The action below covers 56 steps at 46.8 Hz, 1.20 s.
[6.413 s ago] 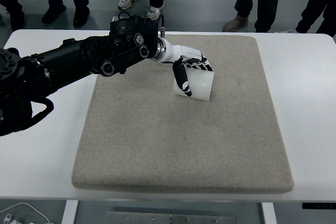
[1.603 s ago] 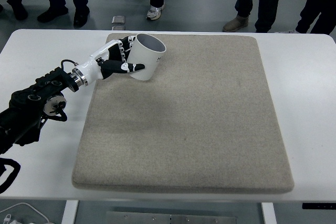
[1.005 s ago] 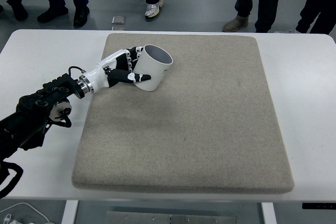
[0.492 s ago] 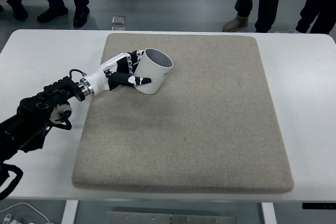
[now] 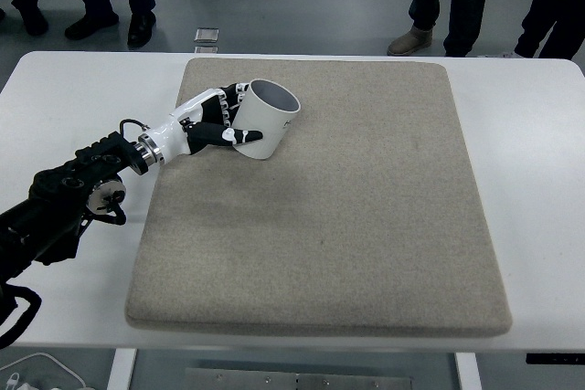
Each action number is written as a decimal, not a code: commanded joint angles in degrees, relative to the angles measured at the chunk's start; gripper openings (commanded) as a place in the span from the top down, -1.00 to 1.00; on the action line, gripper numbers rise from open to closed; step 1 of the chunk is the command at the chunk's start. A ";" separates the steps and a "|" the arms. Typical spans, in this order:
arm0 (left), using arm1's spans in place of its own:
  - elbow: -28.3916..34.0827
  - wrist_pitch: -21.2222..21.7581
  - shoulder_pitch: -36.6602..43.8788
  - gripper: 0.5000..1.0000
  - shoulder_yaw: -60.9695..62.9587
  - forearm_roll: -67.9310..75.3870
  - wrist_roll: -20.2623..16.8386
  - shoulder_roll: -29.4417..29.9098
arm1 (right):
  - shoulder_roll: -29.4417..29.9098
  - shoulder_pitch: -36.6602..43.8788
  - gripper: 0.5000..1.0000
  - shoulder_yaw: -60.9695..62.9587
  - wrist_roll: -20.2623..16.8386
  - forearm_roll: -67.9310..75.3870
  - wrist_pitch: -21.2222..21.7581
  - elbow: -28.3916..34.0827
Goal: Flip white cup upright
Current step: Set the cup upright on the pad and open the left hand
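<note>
A white cup (image 5: 268,121) stands mouth-up, slightly tilted, on the beige mat (image 5: 347,216) near its far left part. My left hand (image 5: 221,121) comes in from the left and is shut on the cup's left side, the thumb (image 5: 239,136) across its front and the fingers behind it. The black left arm (image 5: 64,194) stretches over the white table. The right arm is out of view.
The mat lies on a white table (image 5: 530,180). Several people's legs and shoes (image 5: 411,41) stand along the far edge. A small grey object (image 5: 206,36) lies on the floor beyond the table.
The hand turned the cup from lying on its side to mouth-up, carried it to the mat's far left part and rose slightly. In the last half second it barely moved.
</note>
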 commanded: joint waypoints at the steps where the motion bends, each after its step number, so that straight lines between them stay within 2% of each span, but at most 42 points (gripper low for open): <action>1: -0.10 -0.09 0.00 -0.83 -0.03 0.00 0.00 0.00 | 0.00 0.00 -0.72 0.00 -0.03 0.00 0.00 0.01; 19: -0.18 -0.18 -0.09 -0.95 -1.26 0.00 0.00 0.09 | 0.00 0.00 -0.72 0.00 -0.03 0.00 0.00 0.01; 56: -0.62 -0.38 -0.96 -0.95 -3.01 0.00 0.00 0.44 | 0.00 0.00 -0.72 0.00 0.06 -0.09 0.00 0.01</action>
